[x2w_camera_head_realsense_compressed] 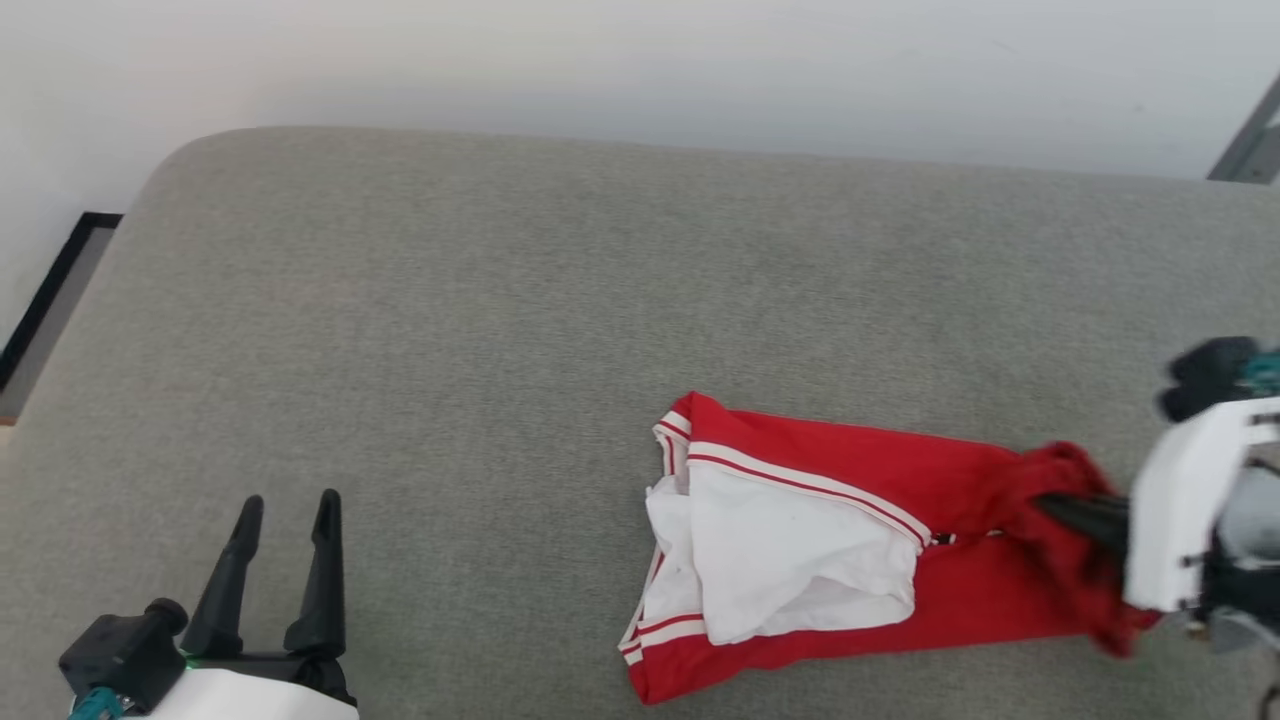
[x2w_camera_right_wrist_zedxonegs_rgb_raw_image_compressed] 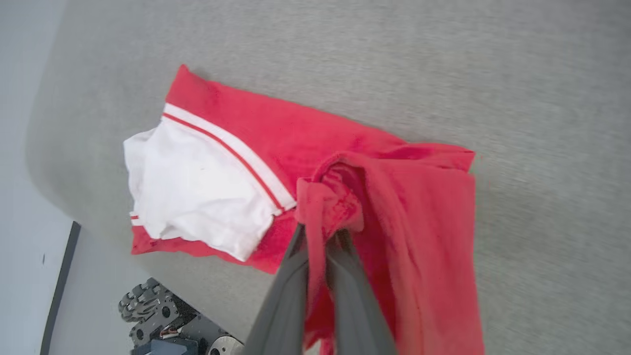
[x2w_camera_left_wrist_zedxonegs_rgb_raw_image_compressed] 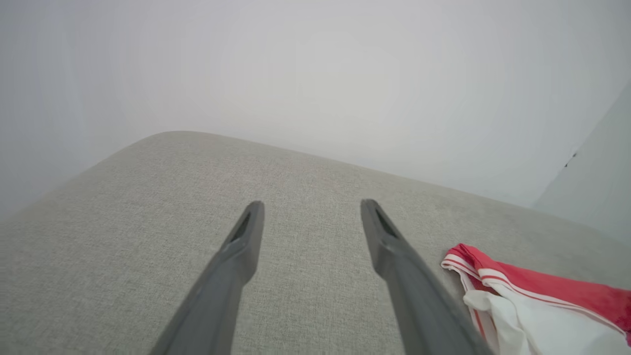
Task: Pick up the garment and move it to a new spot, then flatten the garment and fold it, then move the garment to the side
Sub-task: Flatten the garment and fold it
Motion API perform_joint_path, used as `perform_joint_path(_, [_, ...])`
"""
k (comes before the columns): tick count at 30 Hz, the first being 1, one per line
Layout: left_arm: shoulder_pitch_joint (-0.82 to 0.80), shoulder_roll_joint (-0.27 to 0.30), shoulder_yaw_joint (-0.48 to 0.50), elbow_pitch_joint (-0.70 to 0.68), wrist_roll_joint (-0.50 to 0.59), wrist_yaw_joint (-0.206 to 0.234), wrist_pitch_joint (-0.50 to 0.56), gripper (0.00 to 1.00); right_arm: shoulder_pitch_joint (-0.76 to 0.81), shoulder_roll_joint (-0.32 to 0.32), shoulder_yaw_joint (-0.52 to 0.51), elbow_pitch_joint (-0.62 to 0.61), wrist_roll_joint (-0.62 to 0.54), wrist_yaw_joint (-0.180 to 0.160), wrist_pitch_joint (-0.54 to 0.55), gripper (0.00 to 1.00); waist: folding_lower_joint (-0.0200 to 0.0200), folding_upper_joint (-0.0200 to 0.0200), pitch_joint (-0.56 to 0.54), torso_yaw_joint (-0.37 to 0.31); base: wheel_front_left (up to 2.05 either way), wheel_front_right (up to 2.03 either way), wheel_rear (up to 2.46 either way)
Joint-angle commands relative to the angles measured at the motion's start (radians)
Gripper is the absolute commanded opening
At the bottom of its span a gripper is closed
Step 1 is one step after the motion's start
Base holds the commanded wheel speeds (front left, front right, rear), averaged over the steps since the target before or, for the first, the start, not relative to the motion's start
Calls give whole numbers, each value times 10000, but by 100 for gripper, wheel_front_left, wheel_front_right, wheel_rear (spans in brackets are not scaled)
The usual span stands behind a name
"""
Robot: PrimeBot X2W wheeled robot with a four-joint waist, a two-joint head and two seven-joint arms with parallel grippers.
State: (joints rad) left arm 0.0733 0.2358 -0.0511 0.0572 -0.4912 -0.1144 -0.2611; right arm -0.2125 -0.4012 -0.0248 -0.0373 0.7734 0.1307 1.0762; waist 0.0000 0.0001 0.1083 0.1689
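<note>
The red garment [x2w_camera_head_realsense_compressed: 850,480] with a white panel and red-and-white stripe trim lies on the grey cushioned surface [x2w_camera_head_realsense_compressed: 500,330], right of centre near the front edge. My right gripper [x2w_camera_head_realsense_compressed: 1060,510] is shut on its bunched right end; in the right wrist view the fingers [x2w_camera_right_wrist_zedxonegs_rgb_raw_image_compressed: 296,266] pinch a red fold of the garment [x2w_camera_right_wrist_zedxonegs_rgb_raw_image_compressed: 394,197], which is lifted and drapes down beside them. My left gripper [x2w_camera_head_realsense_compressed: 287,505] rests open at the lower left, well clear of the cloth. In the left wrist view the left gripper [x2w_camera_left_wrist_zedxonegs_rgb_raw_image_compressed: 311,207] is spread, with the garment [x2w_camera_left_wrist_zedxonegs_rgb_raw_image_compressed: 532,291] to its right.
A pale wall runs behind the cushioned surface. The surface's rounded left corner drops to a floor with a dark strip [x2w_camera_head_realsense_compressed: 50,290]. The robot's wheeled base [x2w_camera_right_wrist_zedxonegs_rgb_raw_image_compressed: 162,320] sits below the front edge. A grey frame [x2w_camera_head_realsense_compressed: 1250,140] stands at the far right.
</note>
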Motion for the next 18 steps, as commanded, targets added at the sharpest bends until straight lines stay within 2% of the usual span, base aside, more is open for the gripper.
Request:
perform_joint_path(1, [41,-22,-36,12,100,-58,-49,100,48,156,254,-277,-96,1,-9,0,0,-1,-55,185,0,0,0])
perform_joint_path(4, [-85,-84,-143,78,98,-82,-49,100,-133,601,803,-338,-130,1,-136,0,0,-1,-101,459,0,0,0])
perform_joint_path(7, [-174,-105,-243,128,107,-84,-49,100,-304,752,1137,-185,-218,1,-244,0,0,-1,-112,665,0,0,0])
perform_joint_path(15, [-548,-213,-616,354,50,-152,-49,100,-987,1332,2553,947,-412,1,-1021,0,0,-1,-84,1468,0,0,0])
perform_joint_path(18, [-716,-269,-737,427,21,-166,-49,100,-1273,1323,3066,1492,-518,1,-1440,0,0,-1,-47,1693,0,0,0])
